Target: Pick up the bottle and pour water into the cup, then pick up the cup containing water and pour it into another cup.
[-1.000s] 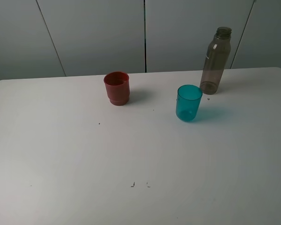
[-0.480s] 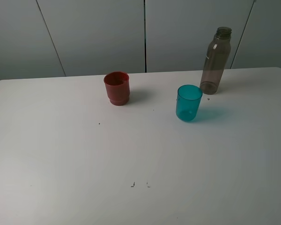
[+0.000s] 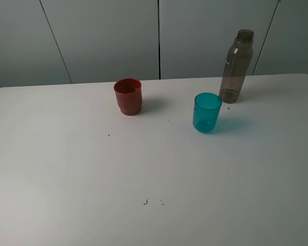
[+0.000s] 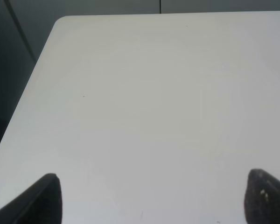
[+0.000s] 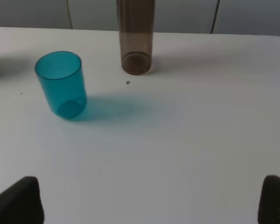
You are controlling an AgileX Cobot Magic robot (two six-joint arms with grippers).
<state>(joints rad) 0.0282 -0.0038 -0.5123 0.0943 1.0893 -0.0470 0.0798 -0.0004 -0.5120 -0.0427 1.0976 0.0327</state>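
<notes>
desk (image 3: 66, 169) white | bottle (image 3: 236, 66) smoky grey-brown, tall, upright, uncapped, far right | cup (image 3: 207, 112) teal translucent, upright, near bottle in front-left | red cup (image 3: 128, 96) opaque, stepped base, upright, well left | right gripper (image 5: 149, 205) jaws wide apart, empty, facing cup and bottle | left gripper (image 4: 151, 198) jaws wide apart, empty, over bare desk

White table (image 3: 66, 169) with rounded corners and a few dark specks, pale grey panelled wall (image 3: 108, 36) behind it, dark seams between panels, soft even light.
</notes>
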